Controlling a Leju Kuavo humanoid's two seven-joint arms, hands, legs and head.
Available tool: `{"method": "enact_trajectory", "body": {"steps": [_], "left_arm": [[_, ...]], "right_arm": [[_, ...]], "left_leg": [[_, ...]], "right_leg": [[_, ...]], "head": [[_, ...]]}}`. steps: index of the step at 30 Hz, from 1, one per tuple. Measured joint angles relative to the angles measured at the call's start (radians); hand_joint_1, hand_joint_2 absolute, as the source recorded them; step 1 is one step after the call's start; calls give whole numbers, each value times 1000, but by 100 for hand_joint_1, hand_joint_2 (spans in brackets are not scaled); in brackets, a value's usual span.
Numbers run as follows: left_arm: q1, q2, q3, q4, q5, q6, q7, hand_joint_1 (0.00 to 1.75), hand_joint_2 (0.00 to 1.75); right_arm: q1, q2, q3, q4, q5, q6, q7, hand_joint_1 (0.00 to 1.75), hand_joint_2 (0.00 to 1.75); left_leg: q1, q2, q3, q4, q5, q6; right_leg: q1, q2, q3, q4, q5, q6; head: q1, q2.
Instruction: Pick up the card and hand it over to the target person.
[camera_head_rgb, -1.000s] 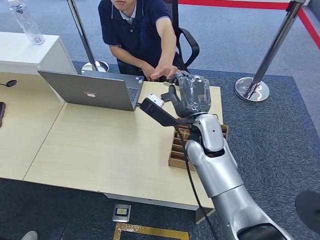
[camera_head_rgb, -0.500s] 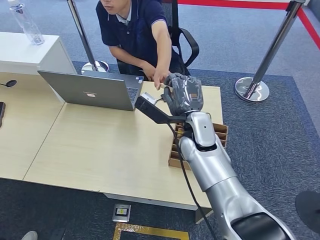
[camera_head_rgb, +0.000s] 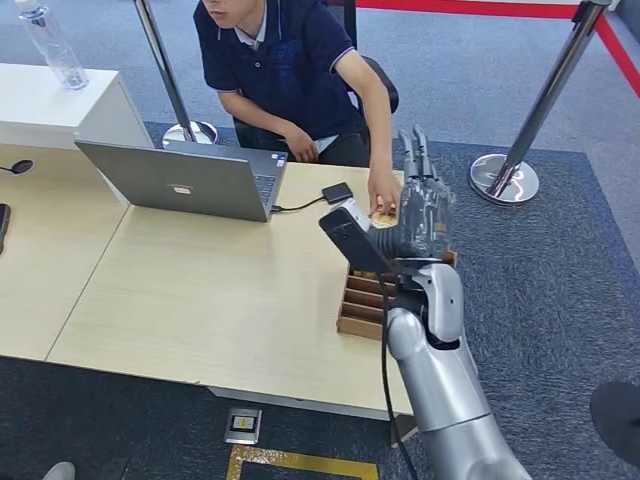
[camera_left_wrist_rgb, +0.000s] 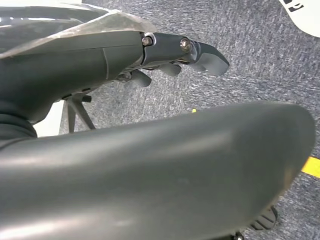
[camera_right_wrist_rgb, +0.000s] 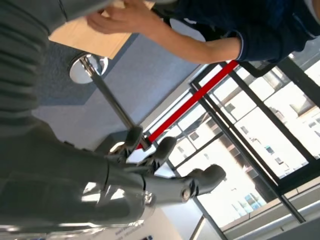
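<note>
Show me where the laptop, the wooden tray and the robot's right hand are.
laptop (camera_head_rgb: 181, 182), head view, on the back of its open lid.
wooden tray (camera_head_rgb: 362, 305), head view, on its slotted compartments.
right hand (camera_head_rgb: 424, 205), head view, on the back of the hand, fingers pointing away.

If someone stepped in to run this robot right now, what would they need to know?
Right hand: raised above the wooden tray, fingers straight and apart, holding nothing.
Left hand: hanging over the carpet, holding nothing.
Card: I cannot pick it out; the person's hand rests on the desk beside the right hand, over something yellowish.
Done: apparently the handover, since the right hand is empty.
Left: confirm the person has the card, then lower the arm.
</note>
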Motion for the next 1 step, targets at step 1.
{"method": "enact_trajectory", "body": {"steps": [1], "left_arm": [[1,0,0,0,0,0,-1,0,0]], "right_arm": [[26,-9,-3,-27,-21,5,-9,0,0]], "left_leg": [[0,-1,0,0,0,0]], "right_leg": [[0,-1,0,0,0,0]], "head": [[0,0]]}}
